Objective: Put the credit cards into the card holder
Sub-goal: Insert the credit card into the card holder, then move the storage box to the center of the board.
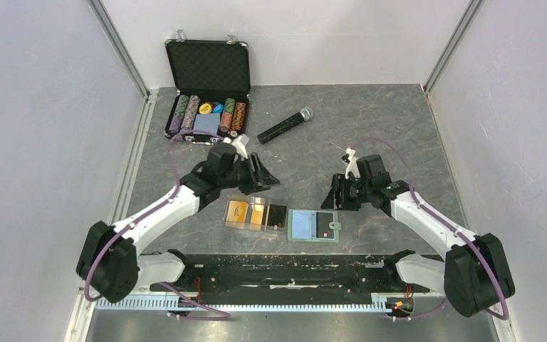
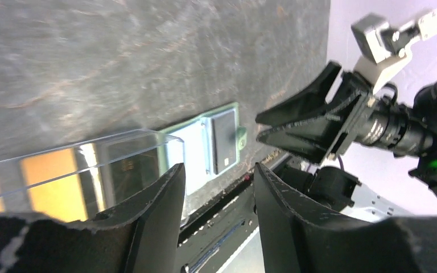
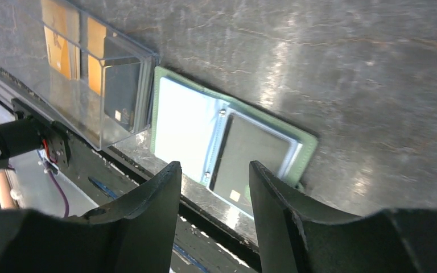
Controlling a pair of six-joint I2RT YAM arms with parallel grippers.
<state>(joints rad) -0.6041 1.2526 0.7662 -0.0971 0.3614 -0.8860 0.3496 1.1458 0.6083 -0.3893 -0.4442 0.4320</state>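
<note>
The sage-green card holder (image 1: 312, 225) lies open near the front edge, light blue inside, with a black credit card (image 1: 325, 224) on its right half. Left of it, touching, stands a clear tray (image 1: 256, 214) holding two orange credit cards (image 1: 238, 211) and a black one (image 1: 276, 216). My left gripper (image 1: 260, 174) hovers behind the tray, open and empty. My right gripper (image 1: 337, 193) hangs open just behind the holder's right side. The left wrist view shows the holder (image 2: 196, 149) past the open gripper (image 2: 219, 176). In the right wrist view the holder (image 3: 183, 120) and its card (image 3: 251, 149) lie beyond the open gripper (image 3: 213, 170).
An open case of poker chips (image 1: 206, 92) stands at the back left. A black microphone (image 1: 285, 126) lies to its right. The black mounting rail (image 1: 285, 267) runs along the near edge, and white walls close in both sides.
</note>
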